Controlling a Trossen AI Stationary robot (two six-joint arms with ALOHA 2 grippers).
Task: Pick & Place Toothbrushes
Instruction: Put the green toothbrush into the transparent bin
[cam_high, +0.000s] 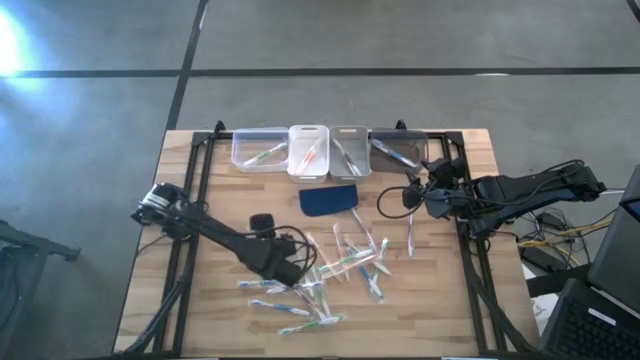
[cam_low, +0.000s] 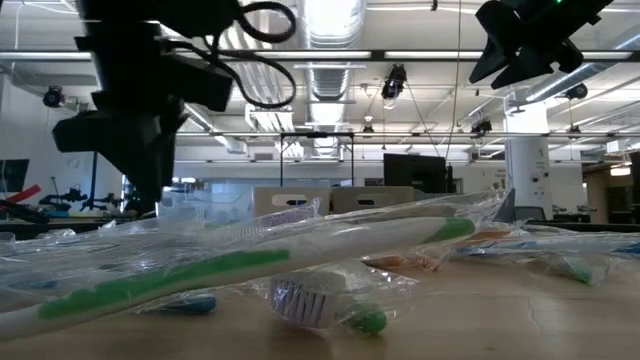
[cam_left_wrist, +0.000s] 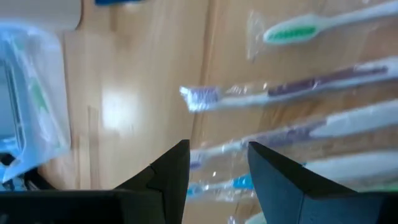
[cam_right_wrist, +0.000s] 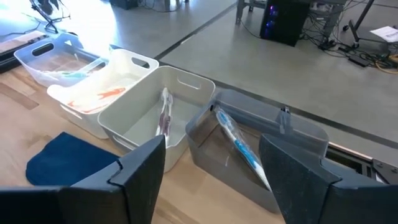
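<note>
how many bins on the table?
4, in one row along the far edge: clear bin, white bin, light grey bin, dark grey bin. None look hidden.

Wooden table (cam_high: 200, 310): toothbrushes (cam_high: 340, 262), bins (cam_high: 308, 150), pad (cam_high: 328, 199).

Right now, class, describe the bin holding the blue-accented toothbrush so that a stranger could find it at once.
Along the table's far edge stands a row of four bins. Go to the end nearest the right gripper: the grey translucent bin there holds one wrapped toothbrush with blue accents, leaning on its wall. Its neighbours are light grey, white or clear; this one alone is smoky grey.
</note>
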